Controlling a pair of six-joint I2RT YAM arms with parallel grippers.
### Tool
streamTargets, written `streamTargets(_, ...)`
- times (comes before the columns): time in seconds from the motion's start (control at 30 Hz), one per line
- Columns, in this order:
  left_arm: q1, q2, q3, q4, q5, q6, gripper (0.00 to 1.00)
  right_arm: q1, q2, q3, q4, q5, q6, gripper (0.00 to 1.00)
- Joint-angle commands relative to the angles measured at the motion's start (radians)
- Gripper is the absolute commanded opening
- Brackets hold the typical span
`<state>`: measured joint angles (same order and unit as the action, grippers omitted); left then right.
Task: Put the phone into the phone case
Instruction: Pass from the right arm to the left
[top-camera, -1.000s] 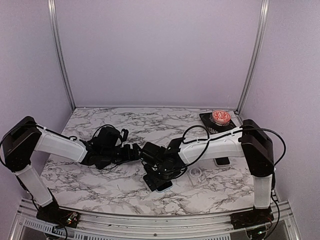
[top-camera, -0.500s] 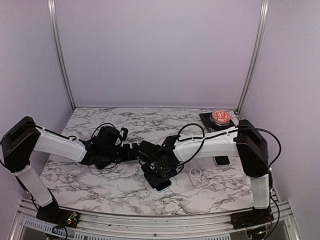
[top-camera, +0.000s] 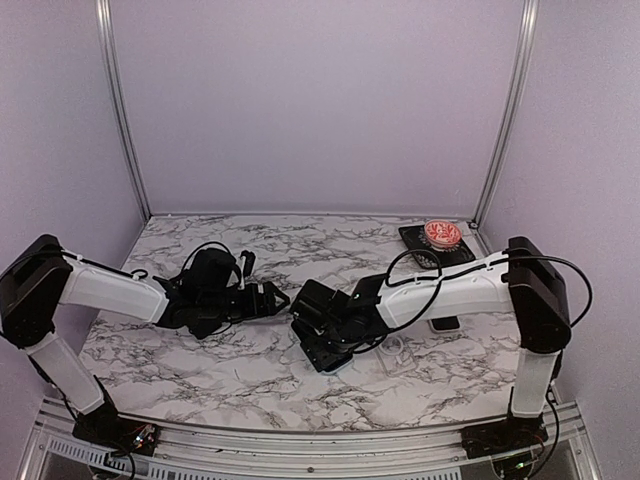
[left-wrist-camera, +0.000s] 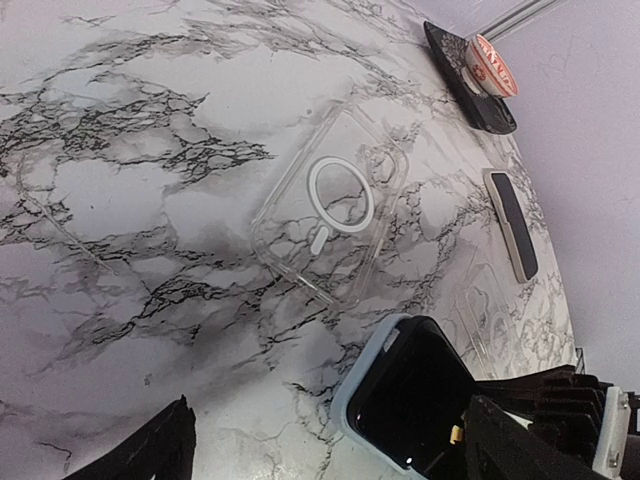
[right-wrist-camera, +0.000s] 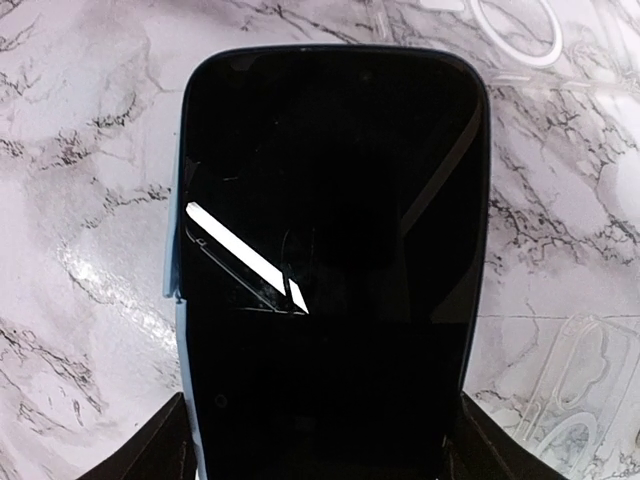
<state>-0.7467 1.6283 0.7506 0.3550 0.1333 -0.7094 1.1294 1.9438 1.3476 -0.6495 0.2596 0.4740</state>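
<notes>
1. Find the phone (right-wrist-camera: 330, 230) just 5 o'clock of the middle of the marble table (top-camera: 200, 370) in the top view. Glossy black face up, edged in light blue (frame or cover, cannot tell which).
2. Note the right gripper (right-wrist-camera: 321, 410) straddling it, one finger against each long edge, clamped across the phone's width. Cannot tell whether raised a little or resting on the marble.
3. Look to 3 o'clock of the phone in the top view for the clear case (left-wrist-camera: 330, 205). Flat on the marble, hollow, marked with a white ring and a short stem. Near the phone but not touching it.
4. From the left wrist camera, place that same case at 11 o'clock of the phone.
5. Pick out a second clear shell (left-wrist-camera: 490, 320), much fainter, at 1 o'clock of the phone in that same view.
6. Turn to the left gripper (top-camera: 268, 298) at 10 o'clock of the phone in the top view. Fingers spread wide, nothing between them, aimed toward the phone, close to the right gripper yet apart from it.
7. Spot a dark slab (left-wrist-camera: 512, 225) with a pale rim at 2 o'clock of the phone in the top view, beside the right arm.
8. Finish at the far right corner, 1 o'clock: a black pad (top-camera: 415, 241) bearing a round red-and-white item (top-camera: 441, 233).
</notes>
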Motion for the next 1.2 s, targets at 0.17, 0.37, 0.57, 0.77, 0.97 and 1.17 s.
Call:
streamTargets(0.17, 0.006, -0.023, 0.023, 0.0, 0.089, 0.001, 0.97, -0.02, -0.093, -0.07, 0.18, 0.046, 0.011, 0.0)
streamTargets(0.37, 0.004, -0.003, 0.007, 0.135, 0.202, -0.068, 0.99, -0.013, -0.211, -0.162, 0.33, 0.083, -0.017, 0.0)
streamTargets(0.57, 0.001, -0.102, -0.024, 0.249, 0.211, -0.033, 0.94, 0.029, -0.305, -0.237, 0.46, 0.157, -0.075, 0.0)
streamTargets(0.77, -0.005, -0.142, -0.021, 0.252, 0.177, -0.02, 0.83, 0.073, -0.334, -0.231, 0.525, 0.22, -0.148, 0.0)
streamTargets(0.97, -0.024, -0.112, 0.002, 0.253, 0.201, -0.033, 0.64, 0.096, -0.351, -0.224, 0.565, 0.264, -0.187, 0.0)
streamTargets(1.17, -0.038, -0.113, 0.011, 0.254, 0.19, -0.002, 0.15, 0.105, -0.346, -0.223, 0.58, 0.246, -0.209, 0.0)
